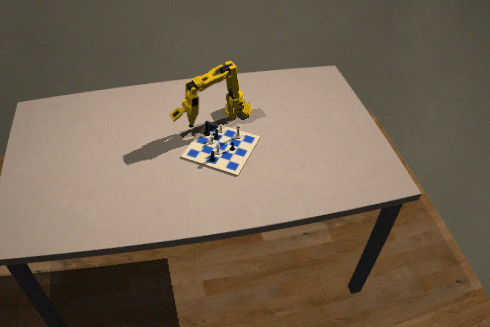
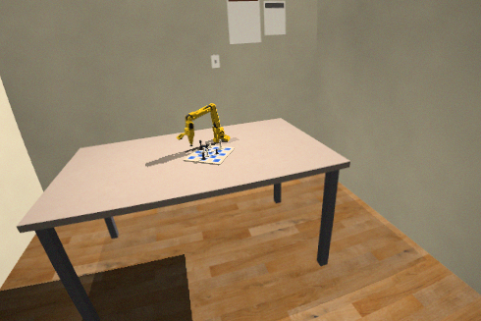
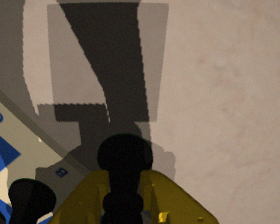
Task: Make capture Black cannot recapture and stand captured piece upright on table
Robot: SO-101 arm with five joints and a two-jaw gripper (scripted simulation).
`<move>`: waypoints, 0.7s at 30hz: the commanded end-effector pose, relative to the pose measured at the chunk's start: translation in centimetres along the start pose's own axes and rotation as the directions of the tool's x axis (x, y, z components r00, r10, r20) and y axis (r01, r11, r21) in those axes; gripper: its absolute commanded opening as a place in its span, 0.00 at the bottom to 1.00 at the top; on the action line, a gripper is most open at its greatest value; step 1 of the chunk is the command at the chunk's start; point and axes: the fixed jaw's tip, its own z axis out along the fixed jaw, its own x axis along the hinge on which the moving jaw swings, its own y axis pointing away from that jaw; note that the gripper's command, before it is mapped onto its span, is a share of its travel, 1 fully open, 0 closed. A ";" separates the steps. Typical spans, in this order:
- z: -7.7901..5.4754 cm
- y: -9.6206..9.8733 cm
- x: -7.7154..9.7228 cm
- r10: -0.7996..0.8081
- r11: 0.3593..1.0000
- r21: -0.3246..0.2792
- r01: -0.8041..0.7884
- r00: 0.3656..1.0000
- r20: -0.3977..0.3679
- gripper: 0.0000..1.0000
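Note:
My gripper [image 1: 190, 120] is shut on a black chess piece [image 3: 124, 183], held upright between the yellow jaws, base down toward the table. It hangs over the bare table just beside the far left corner of the blue and white board [image 1: 221, 148]. In the wrist view the board's corner [image 3: 18, 163] lies at the lower left and another black piece [image 3: 27, 209] stands there. Several black and white pieces stand on the board; a tall black one [image 1: 207, 128] is nearest the gripper. The gripper also shows in the exterior view [image 2: 189, 136].
The arm's base [image 1: 237, 104] stands behind the board. The arm's long shadow [image 1: 155, 145] falls to the left across the table top. The table edges are far from the board on all sides.

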 end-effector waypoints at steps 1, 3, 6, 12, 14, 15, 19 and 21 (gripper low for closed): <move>0.9 0.1 0.2 0.004 1.000 -0.001 -0.004 1.000 -0.014 0.00; 1.1 0.1 0.2 0.004 1.000 -0.001 -0.004 1.000 -0.014 0.00; 1.2 0.1 0.2 0.004 1.000 -0.001 -0.004 1.000 -0.014 0.00; 1.4 0.1 0.2 0.004 1.000 -0.001 -0.004 1.000 -0.014 0.00; 1.4 0.1 0.2 0.004 1.000 -0.001 -0.004 1.000 -0.014 0.00; 1.4 0.1 0.2 0.004 1.000 -0.001 -0.004 1.000 -0.014 0.00; 1.6 0.1 0.4 0.004 1.000 -0.001 -0.004 1.000 -0.014 0.00; 1.7 0.2 0.4 0.004 1.000 -0.001 -0.004 1.000 -0.014 0.00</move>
